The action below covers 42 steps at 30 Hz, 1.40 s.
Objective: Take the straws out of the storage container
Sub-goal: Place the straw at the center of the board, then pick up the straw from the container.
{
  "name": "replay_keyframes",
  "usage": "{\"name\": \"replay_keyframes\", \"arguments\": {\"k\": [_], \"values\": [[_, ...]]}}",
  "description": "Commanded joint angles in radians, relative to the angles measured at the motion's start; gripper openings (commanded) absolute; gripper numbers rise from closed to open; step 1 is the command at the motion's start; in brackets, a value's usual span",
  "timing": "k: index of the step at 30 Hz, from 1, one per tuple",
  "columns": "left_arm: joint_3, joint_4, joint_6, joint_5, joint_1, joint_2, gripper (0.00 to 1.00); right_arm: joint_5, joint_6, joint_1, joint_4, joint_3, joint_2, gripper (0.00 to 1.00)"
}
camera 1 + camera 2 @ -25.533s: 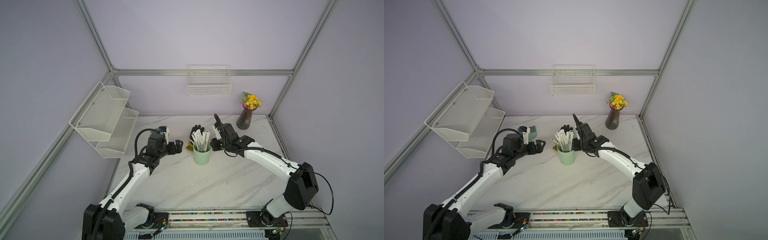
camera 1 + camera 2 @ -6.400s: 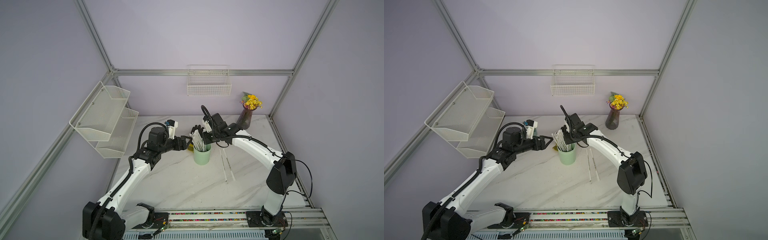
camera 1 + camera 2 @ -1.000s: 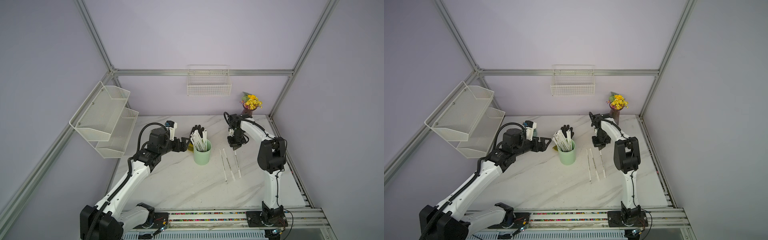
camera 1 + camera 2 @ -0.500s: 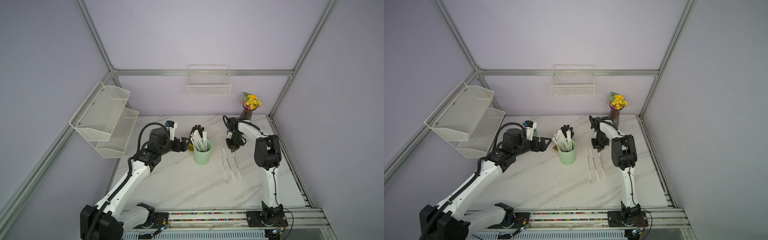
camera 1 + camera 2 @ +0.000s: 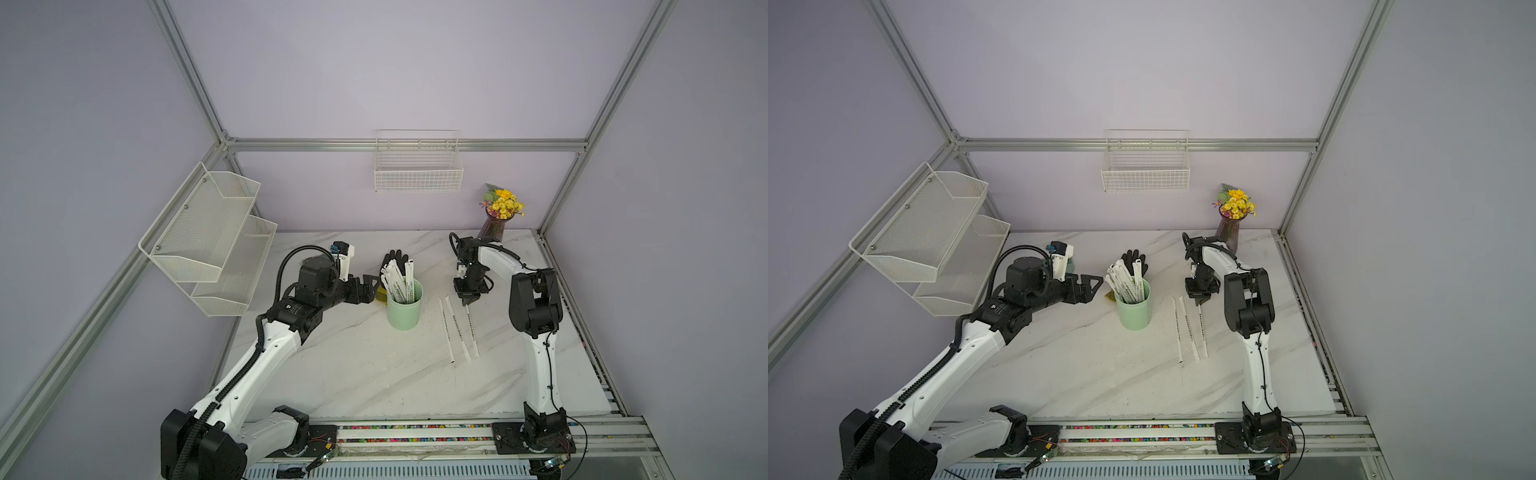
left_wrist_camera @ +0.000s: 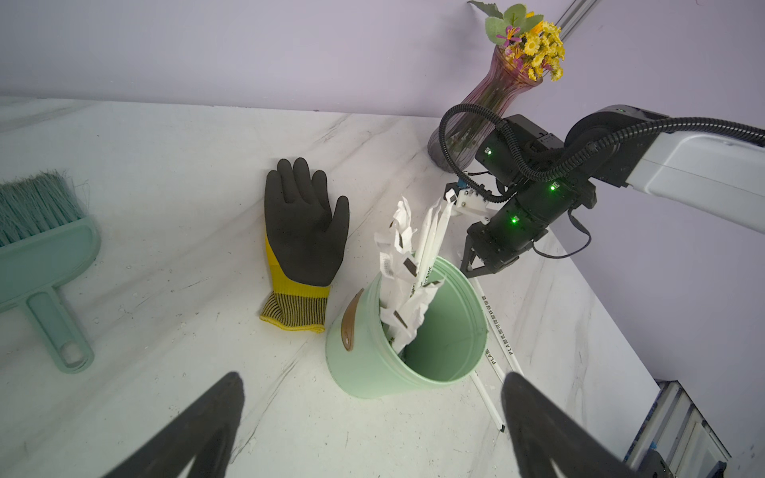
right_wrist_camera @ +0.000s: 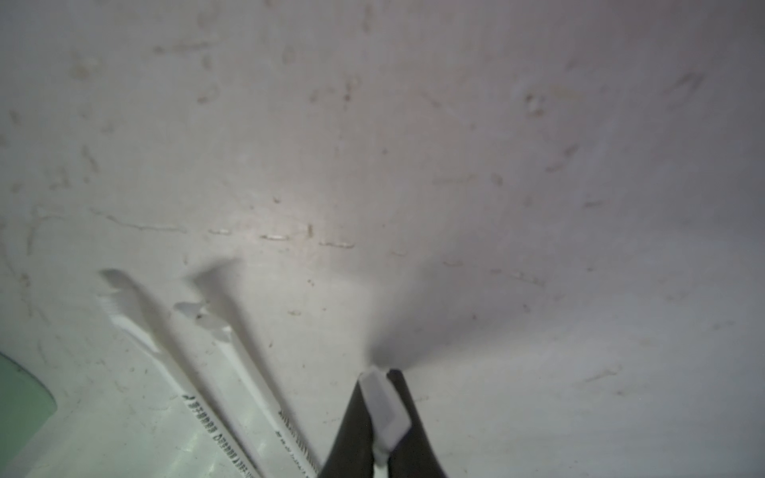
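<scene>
Near the middle of the desk point(image 5: 353, 374), a bit toward the back edge: the green storage container point(image 5: 404, 316), standing up straight. Inside it, a bunch of straws point(image 5: 397, 280), leaning to its left side and poking out high over the rim. On the desk to the right of the storage container, two loose straws point(image 5: 446, 331) lying flat, side by side, close to it but not touching it, running from back to front. Beside those, nearer the right edge, a third straw point(image 5: 471, 332) lying the same way, its back end pinched in the right gripper point(image 5: 468, 300); in the right wrist view, the white paper end squeezed between the two dark fingers point(image 7: 352, 426), low over the desk. Left gripper point(image 5: 368, 288) near the left side of the storage container, up by the rim, spread wide, holding nothing. Behind the storage container, toward the back edge, a black and yellow glove point(image 6: 304, 231) lying flat. In the back right corner, a vase point(image 5: 492, 226) with yellow flowers. Toward the back left, a green brush point(image 6: 41, 248)
</scene>
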Motion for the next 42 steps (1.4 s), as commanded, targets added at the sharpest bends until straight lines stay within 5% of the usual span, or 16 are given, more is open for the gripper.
{"name": "replay_keyframes", "arguments": {"k": [1, 14, 28, 42], "values": [[0.004, 0.019, 0.020, -0.001, -0.005, -0.002, 0.96, -0.015, -0.003, -0.006, 0.025, -0.013, 0.017, 0.14], [0.002, 0.006, 0.022, -0.007, -0.004, -0.016, 0.96, 0.005, 0.045, -0.011, 0.086, -0.051, -0.083, 0.23], [-0.007, 0.016, 0.011, -0.028, -0.004, -0.036, 0.96, -0.050, 0.184, 0.135, 0.704, -0.538, -0.777, 0.23], [-0.016, 0.017, 0.001, -0.020, -0.004, -0.050, 0.96, -0.048, 0.133, 0.314, 0.718, -0.374, -0.586, 0.23]]}}
